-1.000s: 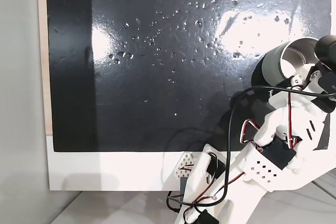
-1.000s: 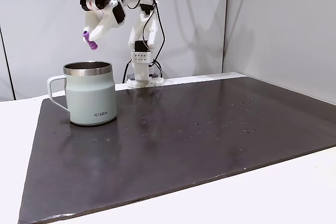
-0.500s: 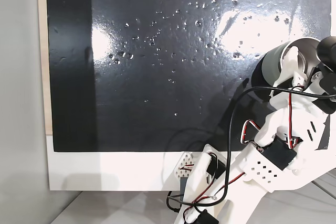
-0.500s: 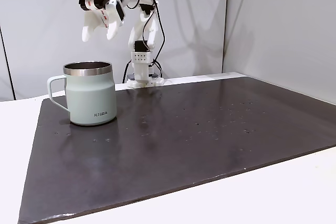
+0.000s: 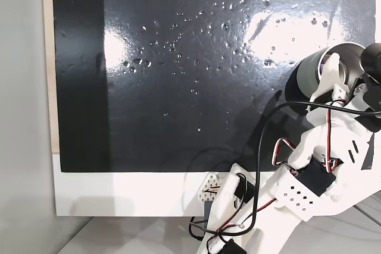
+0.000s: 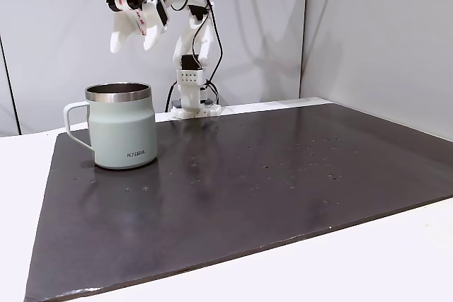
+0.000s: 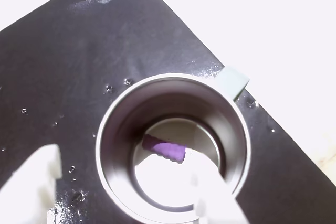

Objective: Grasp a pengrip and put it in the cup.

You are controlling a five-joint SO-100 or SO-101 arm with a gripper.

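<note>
Purple pengrip (image 7: 164, 149): I see it lying on its side on the steel bottom of the cup, in the wrist view. Free of the fingers.
Cup (image 6: 121, 126): pale grey-green outside, shiny steel rim and inside, upright on the dark mat (image 6: 248, 189) near its far-left corner in the side fixed view. Handle (image 6: 73, 122) points left there.
Cup label: dark lettering low on the wall reads roughly "KIIRA"; I can't make out each letter.
Cup from above: in the top-down fixed view it sits at the right edge (image 5: 302, 73), partly covered by the arm.
Gripper (image 6: 132, 41): hangs well above the cup mouth in the side fixed view, fingers spread apart, nothing between them.
Fingers: both white; in the wrist view one blurred tip sits lower left (image 7: 32, 190), the other at the bottom over the cup rim (image 7: 214, 198).
Gripper from above: one white finger (image 5: 328, 75) shows over the cup's opening in the top-down fixed view.
Arm (image 5: 309, 165): white printed links, black servos, red and black wires.
Base (image 6: 192, 93): stands on the white table (image 6: 368, 263) just past the mat's far edge.
Mat surface: glossy, speckled with small droplets or bumps; I can't tell which.
Other writing: none legible on arm or mat.
</note>
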